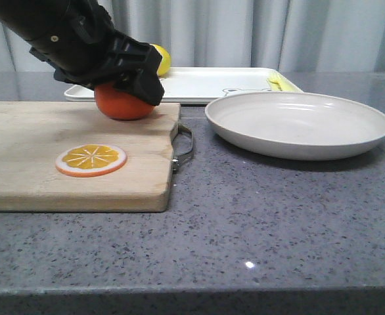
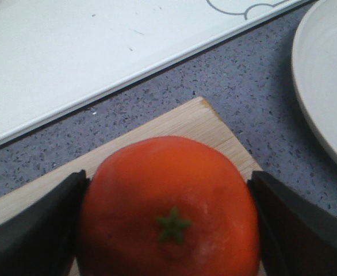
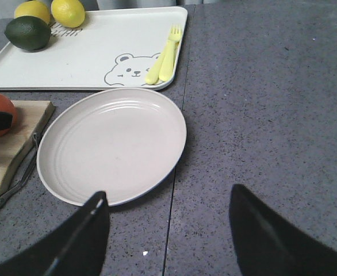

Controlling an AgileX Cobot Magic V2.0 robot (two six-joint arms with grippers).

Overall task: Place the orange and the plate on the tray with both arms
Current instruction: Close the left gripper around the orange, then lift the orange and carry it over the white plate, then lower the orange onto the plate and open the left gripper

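A speckled grey stone counter point(image 1: 258, 223) carries everything. At the back lies the flat white rectangular tray point(image 1: 212, 82), bear drawing on it, with lemons point(image 3: 68, 11), a dark green fruit point(image 3: 27, 33) and a yellow fork point(image 3: 169, 52). In front, a pale wooden cutting board point(image 1: 61, 164) with a metal handle point(image 1: 184, 147) sits beside the matte off-white plate point(image 1: 297, 123). The left gripper point(image 2: 168, 230) clamps the glossy orange point(image 1: 122, 105) on the board's far corner. The right gripper point(image 3: 165, 230) hangs part open, high above the counter. An orange slice point(image 1: 90, 159) lies on the board.
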